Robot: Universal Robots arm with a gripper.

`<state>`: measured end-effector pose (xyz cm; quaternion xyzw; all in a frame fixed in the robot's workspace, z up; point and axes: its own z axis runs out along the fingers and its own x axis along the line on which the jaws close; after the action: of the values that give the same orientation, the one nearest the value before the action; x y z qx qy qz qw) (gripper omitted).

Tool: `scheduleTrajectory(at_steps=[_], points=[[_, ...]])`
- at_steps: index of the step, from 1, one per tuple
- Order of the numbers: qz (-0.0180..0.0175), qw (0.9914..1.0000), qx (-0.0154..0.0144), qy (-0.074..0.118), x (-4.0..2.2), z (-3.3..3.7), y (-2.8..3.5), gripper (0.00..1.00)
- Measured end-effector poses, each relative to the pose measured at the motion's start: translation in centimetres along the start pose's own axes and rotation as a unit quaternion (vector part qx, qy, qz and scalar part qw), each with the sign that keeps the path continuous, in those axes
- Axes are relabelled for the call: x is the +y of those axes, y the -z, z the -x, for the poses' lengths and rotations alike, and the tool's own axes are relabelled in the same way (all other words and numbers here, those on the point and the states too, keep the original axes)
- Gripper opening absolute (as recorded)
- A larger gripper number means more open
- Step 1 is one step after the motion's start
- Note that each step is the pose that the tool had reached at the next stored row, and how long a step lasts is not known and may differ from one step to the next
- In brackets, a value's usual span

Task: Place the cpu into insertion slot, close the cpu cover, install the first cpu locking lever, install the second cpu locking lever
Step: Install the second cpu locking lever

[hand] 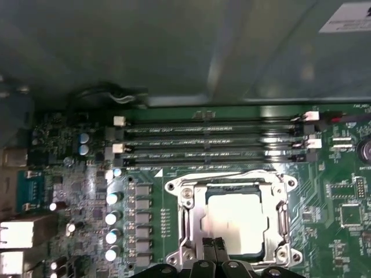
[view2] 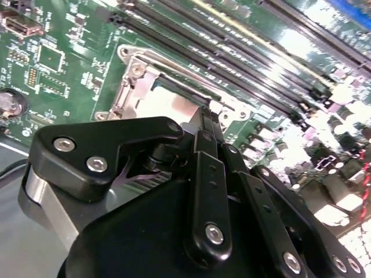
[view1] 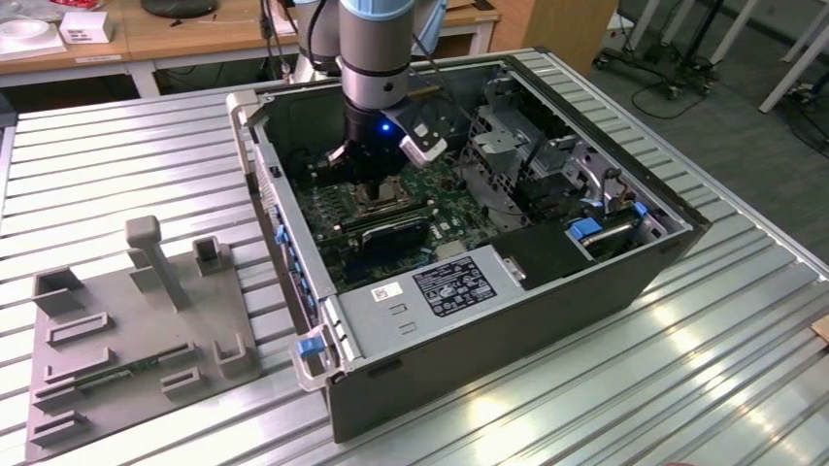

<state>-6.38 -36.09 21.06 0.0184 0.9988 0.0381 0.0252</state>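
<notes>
The pale silvery cpu (hand: 240,223) lies flat in the insertion slot (hand: 288,184) on the green board. The silvery cpu cover (hand: 194,223) lies down around it, and the chip shows through the cut-out. In both wrist views my gripper (hand: 215,244) has its two black fingertips pressed together at the socket's edge, just over the cover's rim (view2: 130,87). From outside, the gripper (view1: 375,186) reaches straight down into the open computer case over the socket. I cannot tell whether the locking levers are latched.
Long dark memory slots (hand: 214,142) run beside the socket, with a row of capacitors (hand: 113,217) on another side. The case walls (view1: 518,320) and a metal drive cage (view1: 518,155) hem in the arm. A grey fixture plate (view1: 130,330) lies on the exterior view's left.
</notes>
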Motion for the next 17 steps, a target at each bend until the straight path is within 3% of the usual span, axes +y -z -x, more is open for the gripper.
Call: scheduleTrajectory(at_steps=[11, 17], points=[[0.0000, 1.00000, 0.0000, 0.000, 0.83, 1.34, -0.15, 0.11], [0.0001, 1.00000, 0.0006, 0.000, 0.99, 1.46, 0.02, 0.11]])
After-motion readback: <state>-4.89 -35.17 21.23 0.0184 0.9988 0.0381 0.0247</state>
